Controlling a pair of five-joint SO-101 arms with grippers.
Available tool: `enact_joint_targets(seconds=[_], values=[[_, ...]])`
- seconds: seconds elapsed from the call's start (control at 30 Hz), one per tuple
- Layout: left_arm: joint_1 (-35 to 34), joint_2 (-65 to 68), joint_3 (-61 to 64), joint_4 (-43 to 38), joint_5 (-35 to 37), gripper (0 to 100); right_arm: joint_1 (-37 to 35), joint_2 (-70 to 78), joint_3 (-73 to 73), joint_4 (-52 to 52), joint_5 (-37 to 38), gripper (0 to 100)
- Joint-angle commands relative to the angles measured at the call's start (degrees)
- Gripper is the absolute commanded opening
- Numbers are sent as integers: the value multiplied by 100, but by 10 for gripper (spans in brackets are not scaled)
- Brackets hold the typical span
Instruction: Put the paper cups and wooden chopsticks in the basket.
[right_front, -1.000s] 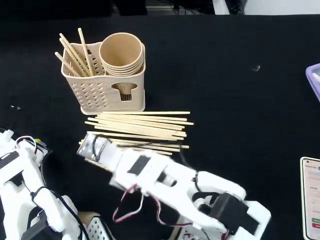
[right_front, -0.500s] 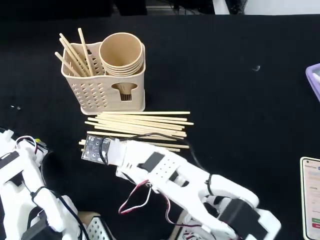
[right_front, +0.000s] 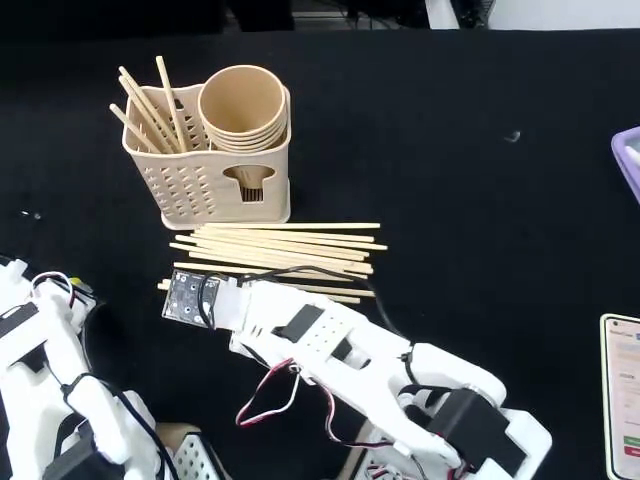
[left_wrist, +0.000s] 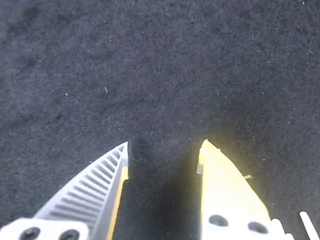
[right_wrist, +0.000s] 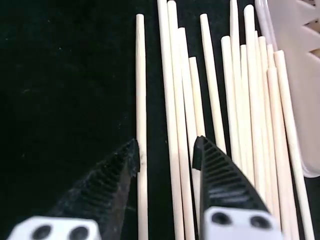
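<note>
Above the black cloth, the right gripper (right_wrist: 165, 150) is hanging with jaws partly spread, straddling a few chopsticks (right_wrist: 172, 85). These are lying flat beside the basket (right_front: 200, 190), which is holding the cups (right_front: 245, 100). Descending squarely and pinching few is looking wisest.

A cream, perforated basket (right_front: 205, 190) was pictured standing upright on the black table (right_front: 480, 200). A nested stack of paper cups (right_front: 243, 100) was seated in one compartment, mouths up, and several wooden chopsticks (right_front: 150, 105) were leaned in the other. More loose chopsticks (right_front: 285, 248) were laid flat, roughly parallel, just beside the basket's base.
</note>
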Motion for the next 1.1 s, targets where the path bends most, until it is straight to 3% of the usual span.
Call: enact_joint_targets(seconds=[0.0, 0.33, 0.57, 0.7, 1.07], values=[[31, -141, -268, -62, 0, 224, 149, 4, -66, 18, -88, 187], [31, -141, -268, -62, 0, 224, 281, 479, -954, 1662, -132, 185], [22, -141, -268, -62, 0, 224, 264, 989, -1393, 1925, -123, 177], [22, -141, -268, -62, 0, 224, 211, 989, -1385, 1916, -132, 14], [22, -141, -268, -62, 0, 224, 229, 857, -1367, 1960, -132, 11]])
